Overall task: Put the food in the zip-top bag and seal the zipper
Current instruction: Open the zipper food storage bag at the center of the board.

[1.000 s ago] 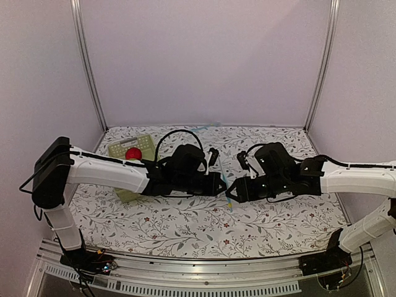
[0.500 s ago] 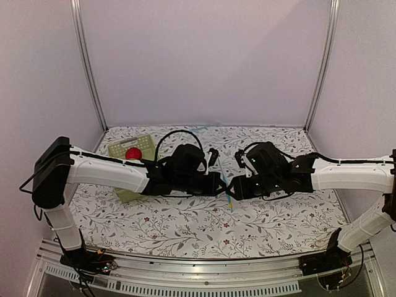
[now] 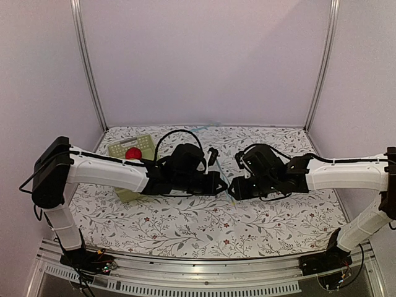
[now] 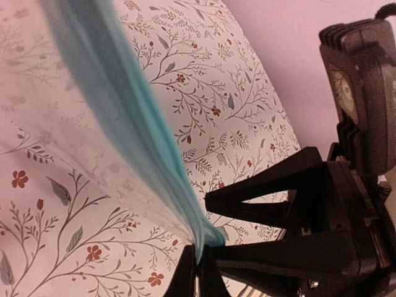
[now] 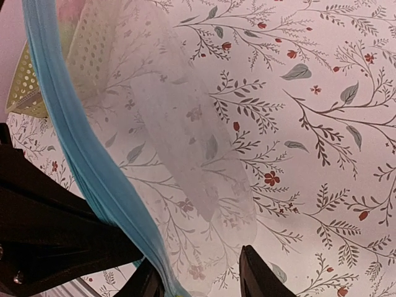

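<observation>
The zip-top bag (image 5: 185, 124) hangs as a clear film above the flowered table. Its zipper (image 4: 142, 142), a light blue strip, runs down into my left gripper (image 4: 198, 272), which is shut on the strip's end. My right gripper (image 5: 201, 281) is open right beside the left one. The zipper (image 5: 80, 142) passes close to its left finger, and bag film lies between the jaws. In the top view the two grippers (image 3: 221, 184) (image 3: 232, 187) meet mid-table. Of the food, a red apple (image 3: 132, 153) sits in the basket at the back left.
A pale green perforated basket (image 3: 143, 141) stands at the back left, partly under my left forearm, and it shows through the bag film (image 5: 25, 80). The flowered table cloth (image 3: 185, 226) spreads in front of both arms. Metal frame posts rise at the back corners.
My right gripper has moved left until it is next to the left gripper at the bag's strip. The left arm, the bag and the red apple have stayed put.
</observation>
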Controlling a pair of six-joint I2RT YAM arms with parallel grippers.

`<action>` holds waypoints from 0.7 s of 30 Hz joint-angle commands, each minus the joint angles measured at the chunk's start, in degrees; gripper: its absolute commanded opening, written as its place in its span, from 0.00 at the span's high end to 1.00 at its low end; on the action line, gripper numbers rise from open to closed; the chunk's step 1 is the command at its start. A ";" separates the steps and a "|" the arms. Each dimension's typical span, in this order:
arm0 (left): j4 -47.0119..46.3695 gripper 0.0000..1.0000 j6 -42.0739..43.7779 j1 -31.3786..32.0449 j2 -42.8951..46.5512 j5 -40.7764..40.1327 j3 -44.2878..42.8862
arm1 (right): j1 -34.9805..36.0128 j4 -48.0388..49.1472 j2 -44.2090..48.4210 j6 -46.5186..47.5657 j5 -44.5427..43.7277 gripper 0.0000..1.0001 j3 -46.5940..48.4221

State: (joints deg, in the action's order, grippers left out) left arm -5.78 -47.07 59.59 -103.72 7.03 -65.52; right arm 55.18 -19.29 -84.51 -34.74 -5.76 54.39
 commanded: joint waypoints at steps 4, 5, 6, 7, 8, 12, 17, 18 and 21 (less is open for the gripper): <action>-0.70 1.00 0.07 -0.27 1.70 1.17 -0.04 | 0.34 -0.34 0.48 -1.50 -6.63 0.61 1.05; -1.02 1.00 0.24 -0.22 1.68 1.68 -0.07 | 0.37 -0.17 0.42 -1.26 -6.67 0.61 1.25; -1.52 1.00 0.43 -0.26 1.56 2.27 -0.05 | 0.37 0.11 0.24 -1.07 -6.57 0.61 1.51; -1.90 1.00 0.52 -0.27 1.46 2.74 -0.02 | 0.33 0.24 -0.02 -0.89 -6.48 0.62 1.84; -2.47 1.00 0.68 -0.27 1.47 3.21 0.10 | 0.36 0.48 -0.32 -0.86 -6.38 0.62 2.08; -3.53 1.00 2.11 -0.27 1.32 5.82 0.13 | 0.28 2.07 -1.24 -0.73 -6.45 0.66 2.80; -3.18 1.00 3.39 -0.27 1.46 7.77 0.70 | 0.31 2.75 -1.61 0.16 -6.97 0.73 3.79; -2.88 1.00 3.76 -0.26 1.69 7.82 0.85 | 0.36 2.89 -1.62 0.26 -7.10 0.76 3.95; -0.88 1.00 4.37 -0.26 2.76 6.17 1.53 | 0.34 2.90 -1.49 -0.21 -8.66 0.83 3.73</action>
State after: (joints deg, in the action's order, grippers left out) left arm -8.16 -44.80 59.59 -103.70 12.93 -65.49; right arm 55.18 -17.41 -85.49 -34.72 -11.53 56.82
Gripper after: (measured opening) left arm 0.006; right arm 0.201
